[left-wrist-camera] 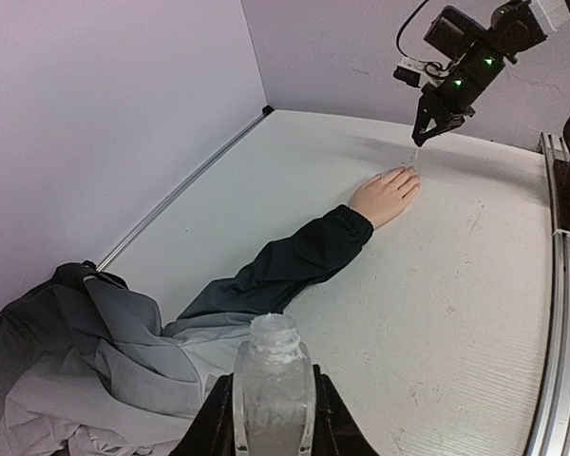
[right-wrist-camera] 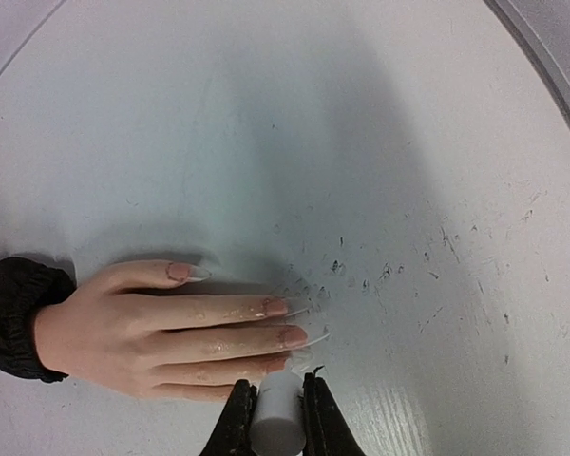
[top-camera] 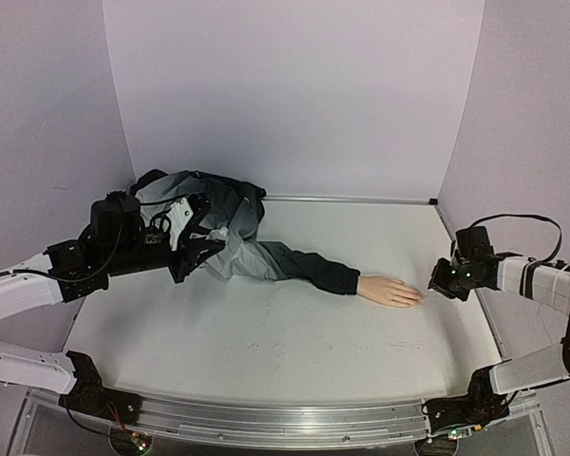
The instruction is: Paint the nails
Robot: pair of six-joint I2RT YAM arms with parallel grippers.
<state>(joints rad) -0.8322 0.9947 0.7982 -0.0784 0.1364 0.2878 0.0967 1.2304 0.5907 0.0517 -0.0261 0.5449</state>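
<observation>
Open table (right-wrist-camera: pixel 408 142) beyond nails (right-wrist-camera: pixel 276 307); jacket (top-camera: pixel 209 223) leftward

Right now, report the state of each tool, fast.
Left tool: shut on the small clear bottle.
Right tool: shut on a small white cylinder, beside the mannequin hand.

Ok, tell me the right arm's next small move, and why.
Probably ease the right gripper down a touch toward the nails. It is shut on a white cap right at the fingertips of the mannequin hand, seemingly above them, while the left gripper holds the open bottle far off.
</observation>
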